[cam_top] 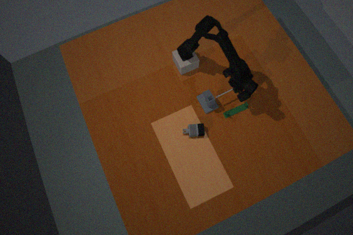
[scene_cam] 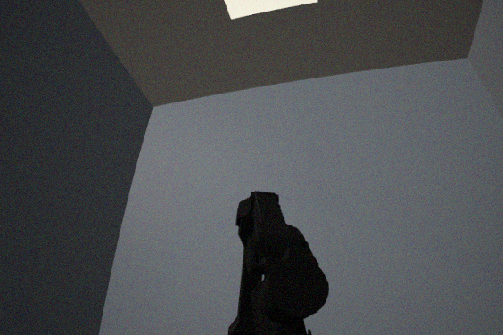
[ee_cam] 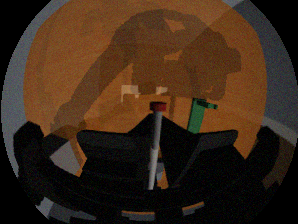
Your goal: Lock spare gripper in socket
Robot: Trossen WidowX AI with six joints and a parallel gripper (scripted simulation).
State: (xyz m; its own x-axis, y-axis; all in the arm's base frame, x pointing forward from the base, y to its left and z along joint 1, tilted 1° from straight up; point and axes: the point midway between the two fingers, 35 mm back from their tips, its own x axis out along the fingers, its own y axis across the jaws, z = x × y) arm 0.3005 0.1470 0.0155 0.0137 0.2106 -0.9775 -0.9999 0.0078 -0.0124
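The lock pin [cam_top: 224, 93] [ee_cam: 156, 132] is a thin light-grey rod with a red head. My gripper [cam_top: 234, 89] [ee_cam: 154, 117] is shut on it, with the red head just beyond the fingertips in the wrist view. In the top view the pin's other end shows over the grey mount [cam_top: 204, 102], right at the raised socket block [cam_top: 210, 97]. Its height over the plate is hard to tell. The spare gripper [cam_top: 194, 130], grey with a black end, lies on the pale mat [cam_top: 200, 164], its spigot [cam_top: 186, 131] pointing left.
A green holder [cam_top: 236, 110] [ee_cam: 196, 120] with raised ends lies on the orange table [cam_top: 131, 157], below my gripper in the top view and right of the mount. A white block [cam_top: 189, 66] stands under the arm's far end. The exterior view shows only the dark arm [scene_cam: 290, 278], walls and ceiling.
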